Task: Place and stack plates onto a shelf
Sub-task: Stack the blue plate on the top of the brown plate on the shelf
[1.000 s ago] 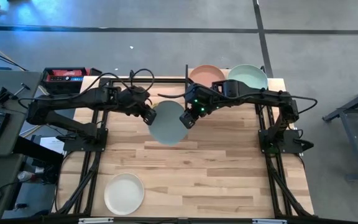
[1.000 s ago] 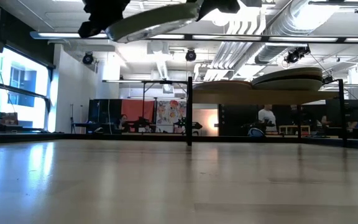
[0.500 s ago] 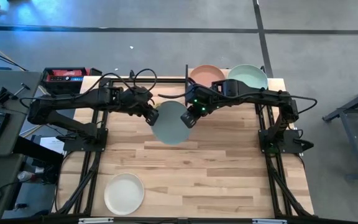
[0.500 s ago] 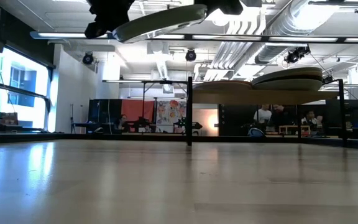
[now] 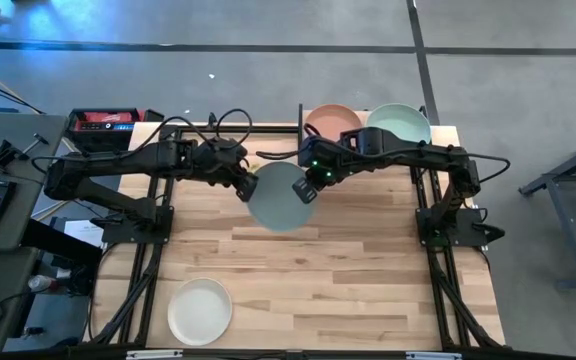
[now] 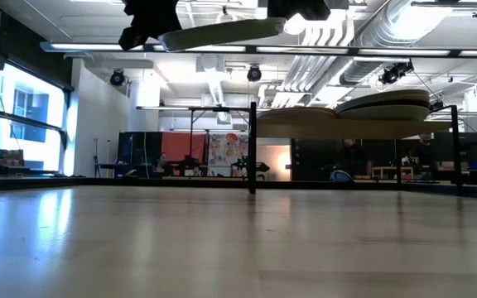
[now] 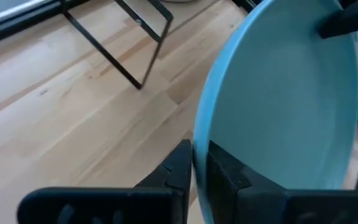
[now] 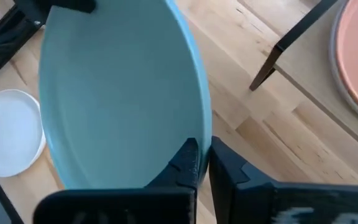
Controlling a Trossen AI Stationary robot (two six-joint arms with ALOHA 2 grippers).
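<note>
The big slatted wooden table (image 5: 298,280) fills most of the high view, and both dark arms reach in toward its far middle, elbows bent, pretty much mirroring each other. Between them they carry the light blue plate (image 5: 280,197), lifted well off the table; in the low view it hangs near the top, close to level (image 6: 222,33). The left gripper (image 5: 242,186) has its fingers clamped on the plate's left rim, and its wrist view shows the rim pinched between the two dark fingers (image 7: 182,165). The right gripper (image 5: 306,188) is clamped on the rim at the upper right, same story in its wrist view, fingers (image 8: 188,163) squeezed on the plate's edge. Just beyond the plate, at the table's far edge, stands the shelf (image 5: 313,148) on thin black posts, with a terracotta orange plate (image 5: 330,118) and a mint green plate (image 5: 400,122) side by side on it. A pale white plate (image 5: 200,311) sits alone at the near left of the table, well apart from everything else.
</note>
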